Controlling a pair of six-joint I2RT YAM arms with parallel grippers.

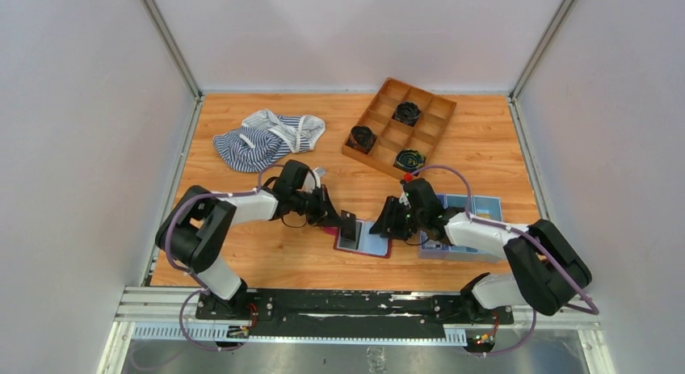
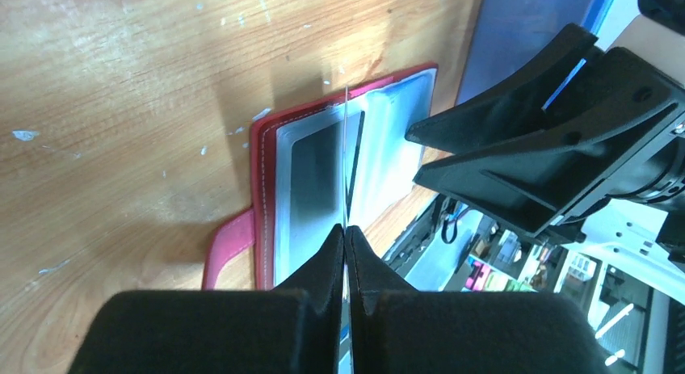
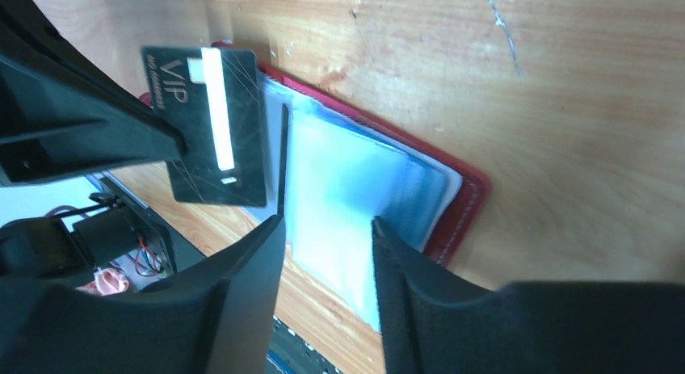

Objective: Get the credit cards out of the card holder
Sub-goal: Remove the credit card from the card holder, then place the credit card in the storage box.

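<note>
Left end effector (image 2: pixel 345 233) pinching "VIP" card (image 3: pixel 242 148), right end effector (image 3: pixel 327 223) parted — card holder (image 3: pixel 467 198) open

Card holder (image 3: pixel 467 198) is showing a dark red cover and pale blue-grey pockets. Card (image 3: pixel 212 125) is showing black, with white stripe and pale VIP lettering. Cloth (image 1: pixel 246 148) is displaying navy-and-white stripes. Table (image 1: pixel 485 148) is presenting orange-brown wood grain, flecked white.

Pale, plain wall panels (image 1: pixel 347 35) enclose the scuffed orange-brown wooden counter (image 1: pixel 485 148) on three sides, joined by grey metal posts (image 1: pixel 172 47) at the back corners. An aluminium rail (image 1: pixel 161 313) runs along the near edge. The light is even.
</note>
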